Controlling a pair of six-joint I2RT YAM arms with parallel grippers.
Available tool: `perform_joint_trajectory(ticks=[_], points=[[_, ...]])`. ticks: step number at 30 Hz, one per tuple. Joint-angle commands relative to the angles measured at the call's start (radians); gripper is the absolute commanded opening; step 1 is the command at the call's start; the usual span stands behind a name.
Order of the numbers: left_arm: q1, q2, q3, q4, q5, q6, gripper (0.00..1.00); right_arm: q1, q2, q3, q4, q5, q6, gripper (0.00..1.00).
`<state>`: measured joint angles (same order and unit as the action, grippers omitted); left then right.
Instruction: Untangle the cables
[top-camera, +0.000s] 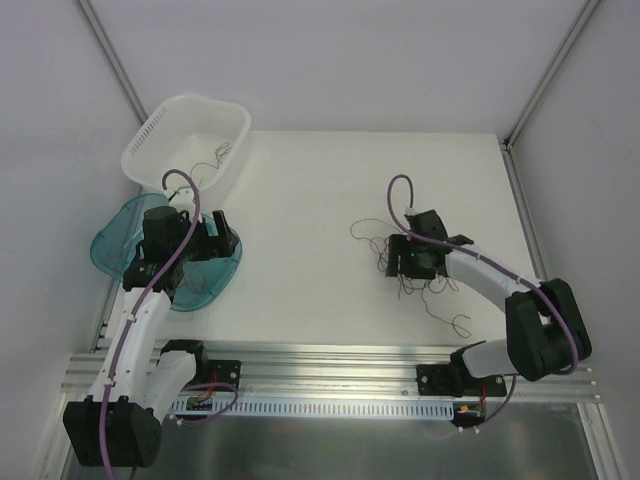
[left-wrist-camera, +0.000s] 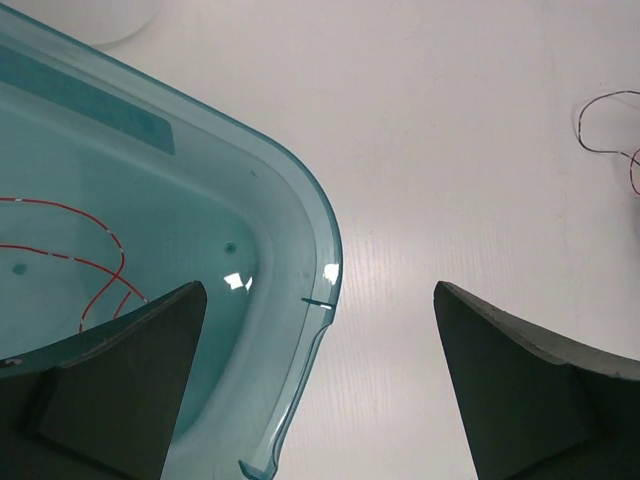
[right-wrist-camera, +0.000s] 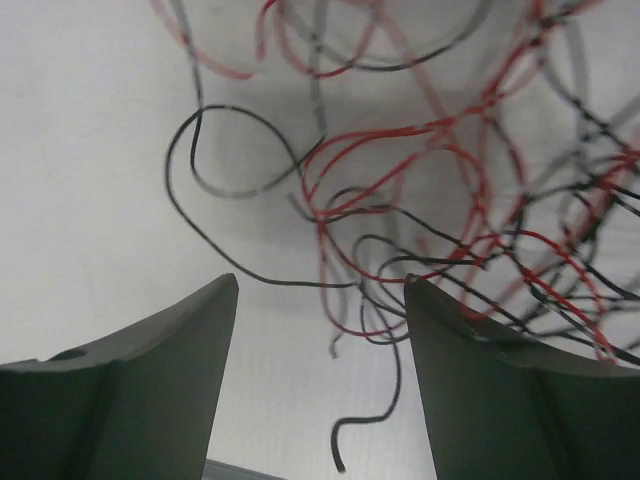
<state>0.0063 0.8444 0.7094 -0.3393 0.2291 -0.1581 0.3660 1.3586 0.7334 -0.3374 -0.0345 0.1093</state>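
Note:
The cables (top-camera: 375, 240) lie as a loose tangle of thin red and black strands right of the table's middle. My right gripper (top-camera: 395, 260) hangs over the tangle. In the right wrist view it (right-wrist-camera: 320, 290) is open, and the cables (right-wrist-camera: 450, 190) spread ahead and to the right. One black strand end (right-wrist-camera: 365, 425) curls between the fingers, which do not pinch it. My left gripper (top-camera: 224, 244) is open over the teal tray (top-camera: 112, 245). In the left wrist view it (left-wrist-camera: 320, 300) straddles the tray's rim (left-wrist-camera: 322, 235), and a red strand (left-wrist-camera: 95, 250) lies inside the tray.
A white basket (top-camera: 150, 135) at the back left holds a few dark strands (top-camera: 218, 153). Loose curls (top-camera: 458, 322) lie on the table near the right arm. Another wire loop (left-wrist-camera: 605, 125) shows at the right edge of the left wrist view. Frame posts stand at the back corners.

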Motion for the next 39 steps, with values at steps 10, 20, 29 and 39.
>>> perform_joint_trajectory(ticks=[10,20,29,39], points=[[-0.040,-0.025,-0.013,0.051,0.095,0.022,0.99,0.462,0.174,0.297,-0.014,-0.065,0.079,0.71],[-0.181,-0.004,-0.008,0.077,0.135,-0.073,0.99,0.475,-0.122,0.310,-0.286,0.253,0.073,0.78],[-0.598,0.142,0.038,0.186,-0.154,-0.331,0.97,0.367,-0.188,0.199,-0.201,0.383,0.300,0.78],[-0.864,0.427,0.151,0.230,-0.396,-0.434,0.94,0.350,-0.014,0.172,-0.051,0.450,0.481,0.73]])
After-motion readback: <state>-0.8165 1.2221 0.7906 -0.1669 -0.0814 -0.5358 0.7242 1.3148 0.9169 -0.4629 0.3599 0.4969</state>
